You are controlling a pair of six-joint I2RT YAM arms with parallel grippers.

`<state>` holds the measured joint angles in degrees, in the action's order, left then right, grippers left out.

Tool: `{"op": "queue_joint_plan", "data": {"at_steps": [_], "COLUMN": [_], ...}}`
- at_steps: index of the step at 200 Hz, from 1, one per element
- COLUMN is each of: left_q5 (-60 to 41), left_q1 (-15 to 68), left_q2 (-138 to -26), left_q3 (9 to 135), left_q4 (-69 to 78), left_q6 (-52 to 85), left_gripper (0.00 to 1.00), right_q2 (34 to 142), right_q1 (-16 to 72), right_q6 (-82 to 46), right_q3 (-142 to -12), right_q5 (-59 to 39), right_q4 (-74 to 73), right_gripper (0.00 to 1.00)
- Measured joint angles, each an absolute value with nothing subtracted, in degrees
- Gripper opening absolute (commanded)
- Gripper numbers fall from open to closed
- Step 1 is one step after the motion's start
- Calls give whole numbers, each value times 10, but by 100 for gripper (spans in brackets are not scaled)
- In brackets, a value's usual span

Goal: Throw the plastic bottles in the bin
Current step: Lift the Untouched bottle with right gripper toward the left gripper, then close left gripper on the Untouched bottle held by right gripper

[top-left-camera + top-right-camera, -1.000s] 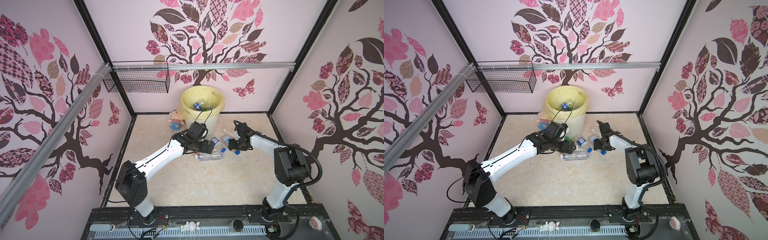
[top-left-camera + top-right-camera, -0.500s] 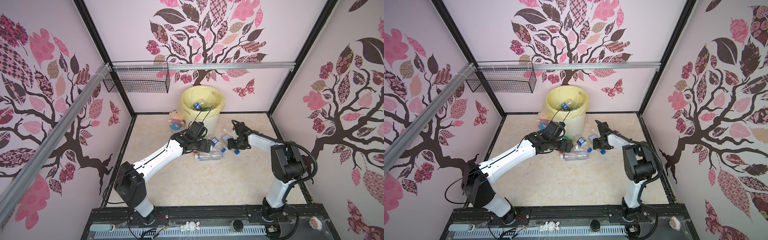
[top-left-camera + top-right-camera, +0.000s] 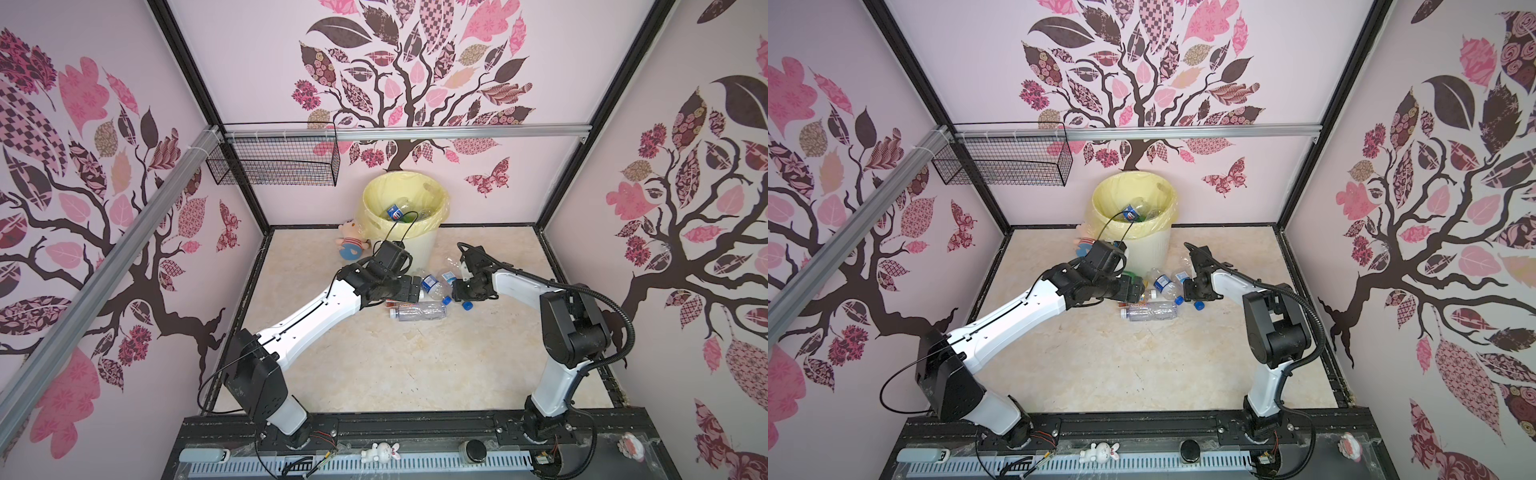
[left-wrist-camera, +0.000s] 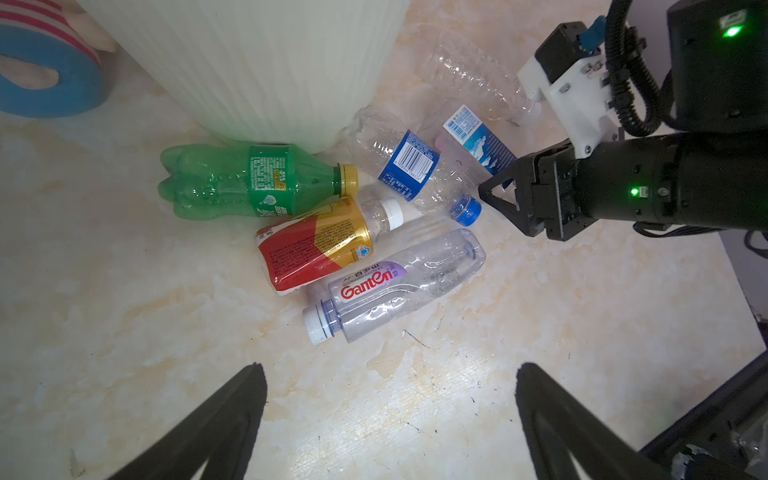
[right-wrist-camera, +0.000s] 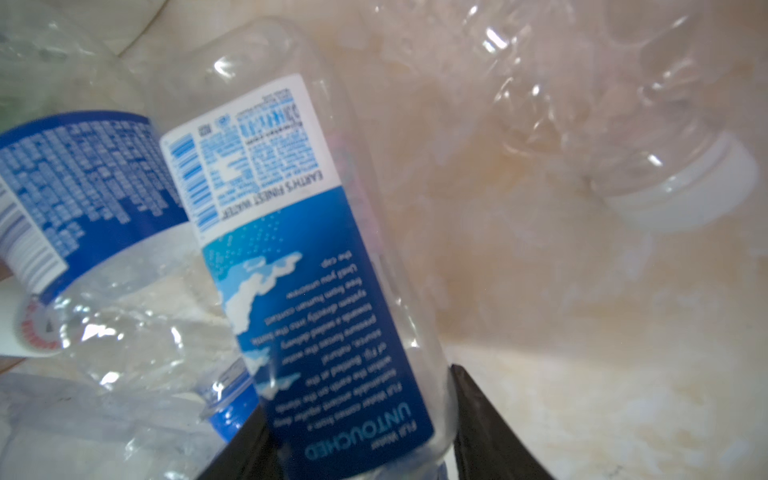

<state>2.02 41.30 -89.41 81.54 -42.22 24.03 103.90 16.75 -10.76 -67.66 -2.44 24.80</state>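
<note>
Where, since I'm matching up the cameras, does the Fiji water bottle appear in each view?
In a top view: Fiji water bottle just right of centre, before the bin.
In a top view: just right of centre, before the bin.
Left wrist: upper right.
Right wrist: centre, between the fingers.
Shared landmark: the dark-blue-labelled bottle beside it.

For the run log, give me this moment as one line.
left gripper: open over loose bottles | right gripper: around blue-label water bottle, grip unclear | bin: bottles inside | loose bottles: six
</note>
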Motion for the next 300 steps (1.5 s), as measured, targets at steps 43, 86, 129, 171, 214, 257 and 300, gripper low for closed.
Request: {"op": "queue_joint_plan", "data": {"at_steps": [43, 86, 129, 171, 214, 257, 300], "left_q5": [-13, -68, -130, -168, -179, -177, -167], "left_q1": [407, 379, 364, 344, 337, 337, 337], "left_q2": [-868, -868, -868, -891, -925, -927, -927], "left_q3": [828, 889, 923, 946, 978, 990, 990], "left_q4": [-425, -423, -393, -364, -335, -321, -312], "left_q6": [276, 345, 407, 481, 547, 578, 588], "left_gripper": [97, 97, 97, 97, 97, 95, 91], "right_q2": [975, 907, 864, 845, 840, 824, 815], "right_q1": [168, 179, 214, 222, 241, 267, 279], "right_q6": [-116, -126, -136, -144, -156, -183, -194], "right_q3": [-680, -726, -803, -853, -884, -909, -909], "right_q5": [-32, -35, -41, -60, -73, -97, -103], "right_q4": [279, 323, 365, 390, 414, 421, 421], "right_gripper": [46, 45, 45, 44, 44, 44, 44]}}
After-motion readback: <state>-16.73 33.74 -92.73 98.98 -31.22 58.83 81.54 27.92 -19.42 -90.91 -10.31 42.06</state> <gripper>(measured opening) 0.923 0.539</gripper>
